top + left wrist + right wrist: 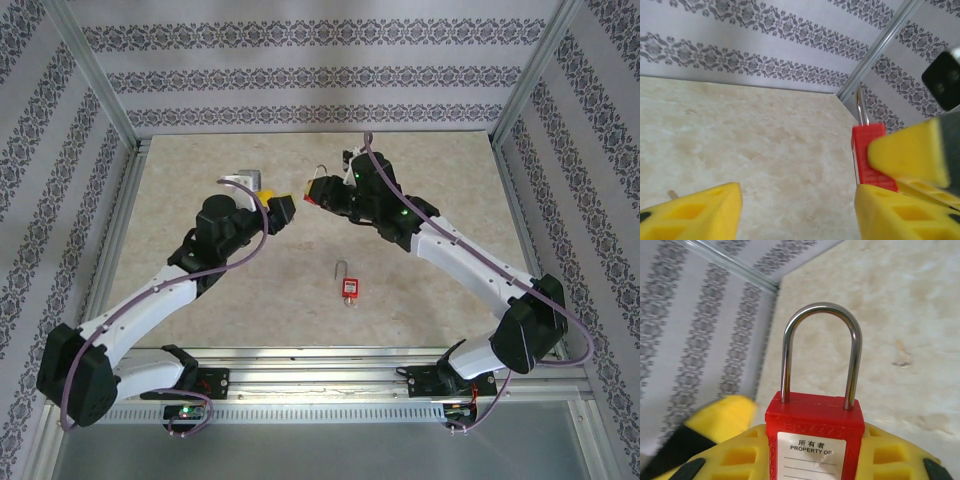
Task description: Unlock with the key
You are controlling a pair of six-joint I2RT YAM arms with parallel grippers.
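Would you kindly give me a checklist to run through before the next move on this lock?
1. Right pincer gripping the red padlock: ok.
2. Shackle seated in both holes, lock shut: ok.
3. Left pincer holding a key: not ok, open and empty.
4. Whereabouts of the key: cannot tell.
5. Spare padlock lying on the table, apart from both arms: ok.

Upright red padlock [815,421], shackle [820,315] closed, clamped in right pincer [815,452].
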